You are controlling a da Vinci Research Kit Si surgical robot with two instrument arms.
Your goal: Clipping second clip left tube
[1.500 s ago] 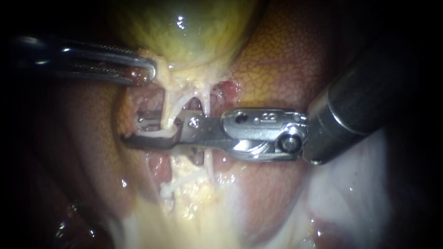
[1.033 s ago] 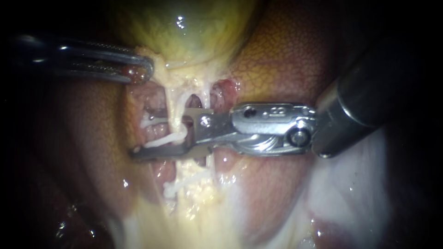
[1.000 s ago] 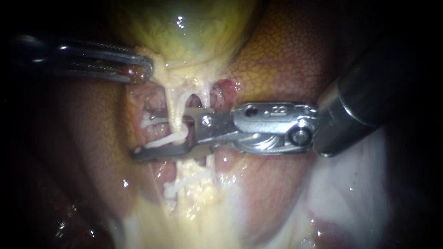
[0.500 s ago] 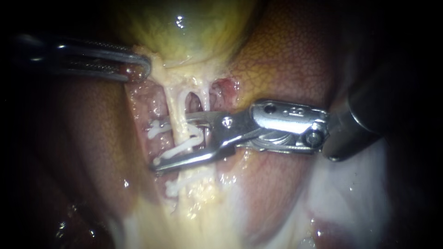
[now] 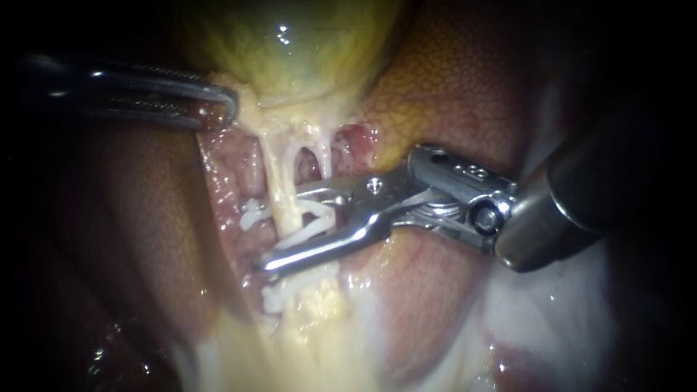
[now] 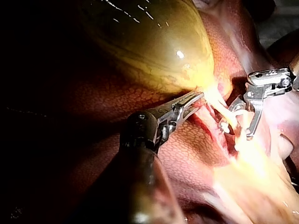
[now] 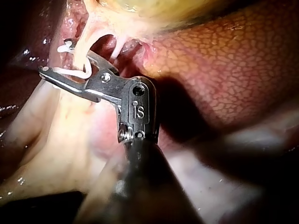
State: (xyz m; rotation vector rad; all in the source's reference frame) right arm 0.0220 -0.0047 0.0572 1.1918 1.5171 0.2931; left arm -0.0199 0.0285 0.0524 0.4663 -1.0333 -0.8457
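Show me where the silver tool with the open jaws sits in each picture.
Endoscope view: right instrument enters from the right, jaws open around the tube.
Left wrist view: the far instrument, beyond the left instrument.
Right wrist view: the near instrument, jaws around the tube.
Shared landmark: the yellow-green gallbladder.
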